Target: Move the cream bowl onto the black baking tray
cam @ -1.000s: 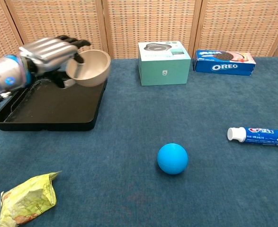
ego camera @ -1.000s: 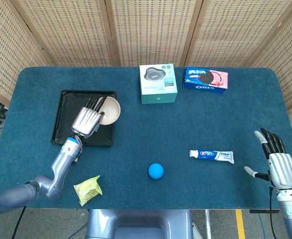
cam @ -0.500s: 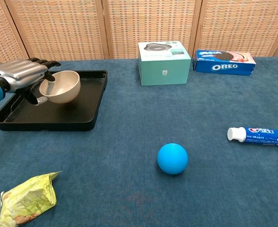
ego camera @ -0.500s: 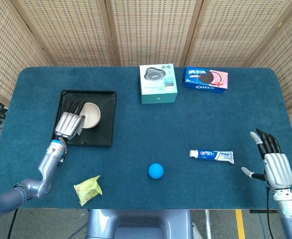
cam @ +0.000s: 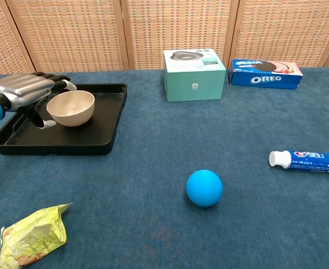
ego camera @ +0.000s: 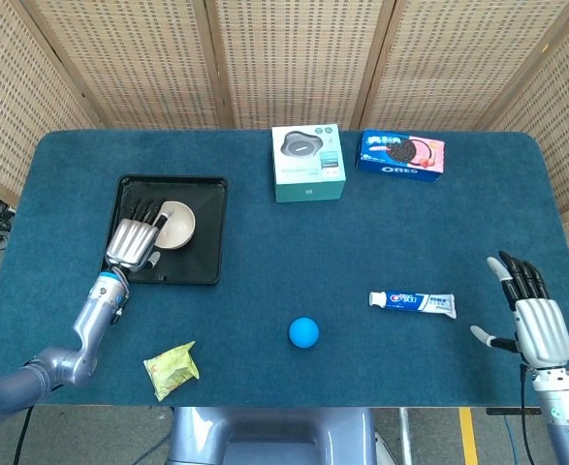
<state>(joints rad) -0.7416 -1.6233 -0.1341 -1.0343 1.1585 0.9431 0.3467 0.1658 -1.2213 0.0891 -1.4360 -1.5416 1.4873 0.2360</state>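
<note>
The cream bowl (ego camera: 175, 224) (cam: 70, 107) stands upright on the black baking tray (ego camera: 203, 254) (cam: 97, 132), in its middle. My left hand (ego camera: 134, 240) (cam: 25, 93) is just left of the bowl. Its fingers (cam: 60, 82) are spread above the bowl's left rim and the thumb sits low beside the bowl, with a small gap to it. The hand holds nothing. My right hand (ego camera: 537, 321) hangs open and empty at the table's front right corner, seen in the head view only.
A teal box (ego camera: 308, 162) (cam: 194, 74) and an Oreo pack (ego camera: 401, 155) (cam: 265, 74) lie at the back. A blue ball (ego camera: 304, 332) (cam: 204, 188), a toothpaste tube (ego camera: 412, 302) (cam: 305, 161) and a yellow snack packet (ego camera: 172, 368) (cam: 32, 236) lie toward the front.
The left hand carried the bowl from above the tray's right edge down to the tray's middle. It set the bowl upright there and let go. The right hand barely moved.
</note>
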